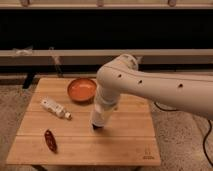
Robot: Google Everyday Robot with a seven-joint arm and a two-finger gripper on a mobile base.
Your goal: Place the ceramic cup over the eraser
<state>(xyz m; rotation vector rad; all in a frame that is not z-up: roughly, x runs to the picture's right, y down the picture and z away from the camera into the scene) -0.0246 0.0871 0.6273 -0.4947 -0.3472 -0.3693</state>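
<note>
Where the big white arm [150, 85] bends down from the right, its gripper [100, 115] hangs over the middle of the wooden table [125, 145], well above the surface. Whether the gripper is clenched or released cannot be told, for its pale end and what it may carry run together into one white tapered shape. The lower tip of that shape looks like the ceramic cup [97, 122], mouth downward, though its outline cannot be parted cleanly from the gripper. Right beneath the tip a small dark patch shows against the wood, seemingly the eraser [95, 128], mostly hidden by the white shape above it; whether the cup touches the table around it cannot be told.

Behind the gripper, toward the far edge of the table, sits an orange bowl [82, 89], near the arm but apart from it. To the left lies a white bottle [55, 108] on its side, its cap pointing toward the middle of the table. Near the front left corner lies a dark red, elongated thing [50, 140], well apart from everything else.
</note>
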